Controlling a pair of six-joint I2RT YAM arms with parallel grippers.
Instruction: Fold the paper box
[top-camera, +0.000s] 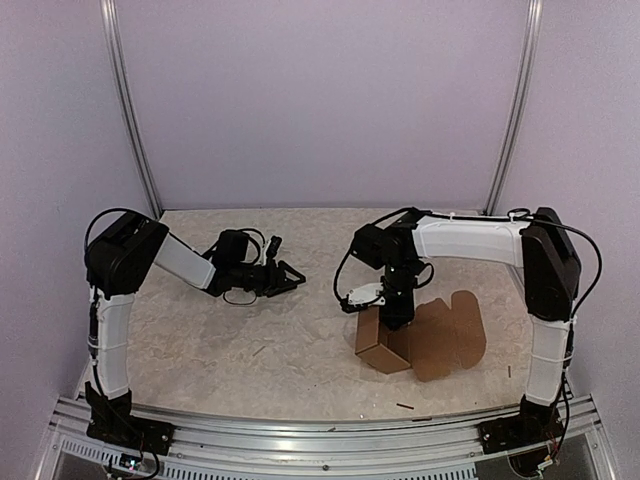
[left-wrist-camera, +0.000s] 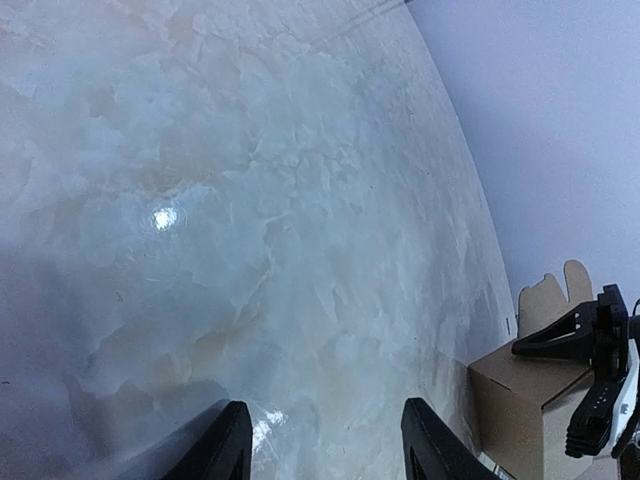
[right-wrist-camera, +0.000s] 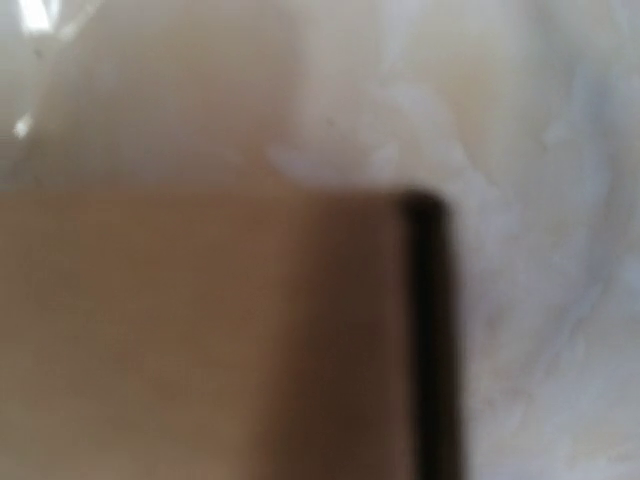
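Brown paper box (top-camera: 430, 345) lies lengthwise left-to-right, flaps flat rightward; left jaws part-open, empty; right jaws: cannot tell.

Soft, even light fills the sharp top view; the box (top-camera: 382, 345) throws only a faint shadow on the worktop (top-camera: 200, 340). The left wrist view bends the worktop's edge into a curve, carries a small white glare spot and darkens at lower left. The right wrist view is badly out of focus: the box is a brown smear with one dark edge.
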